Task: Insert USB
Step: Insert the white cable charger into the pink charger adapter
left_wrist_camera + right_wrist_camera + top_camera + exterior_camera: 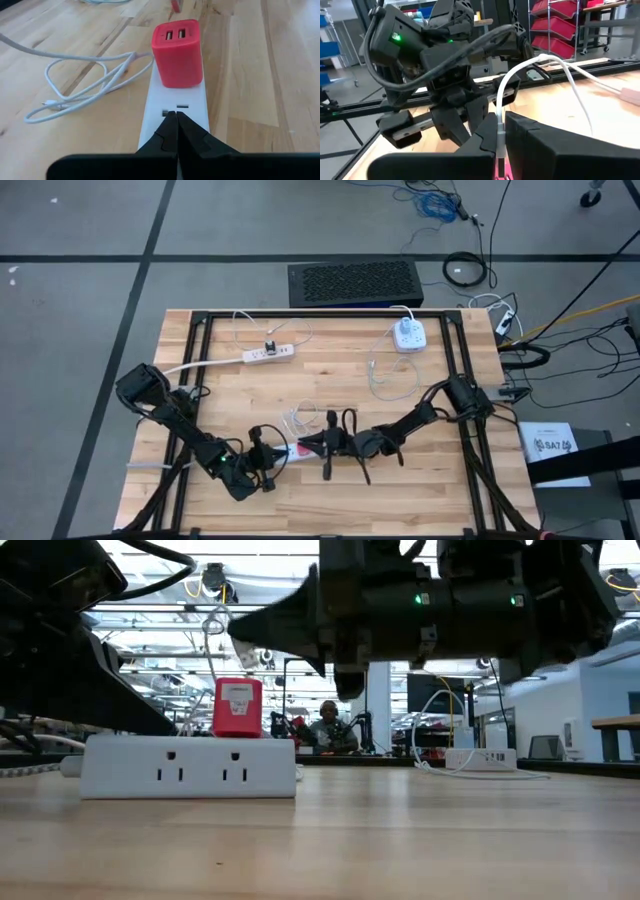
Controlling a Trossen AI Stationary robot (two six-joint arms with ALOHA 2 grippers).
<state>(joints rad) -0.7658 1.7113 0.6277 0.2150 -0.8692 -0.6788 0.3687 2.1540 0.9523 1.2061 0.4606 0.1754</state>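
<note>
A white power strip (175, 107) lies near the table's front edge. A red USB charger (177, 52) is plugged into its top, two ports facing up. My left gripper (176, 118) is shut, its tips down on the strip just short of the charger. My right gripper (498, 131) is shut on a white USB cable (520, 70) and hovers level above the charger (237, 707), coming from the table's right. The cable's plug shows between the fingers. In the high view both grippers (268, 458) (303, 445) meet at the strip (283, 450). My left gripper presses its shut fingertips (170, 125) down on the strip's top face (172, 106), beside an empty socket next to the red charger. The fingers slant down along the strip's length. The strip lies flat on the table. My right gripper pinches the white cable between its two fingers, where it leaves them (498, 117). The fingers lie level, coming from the table's right. The cable arcs up and away beyond the fingertips, slack. The plug end shows between the fingers.
The cable's loose loops (80, 85) lie on the wood beside the strip. A second power strip (268, 353) and a white charging hub (407, 335) sit at the table's far side, with a black box (352, 283) beyond the edge. A person sits far off in the room (328, 725).
</note>
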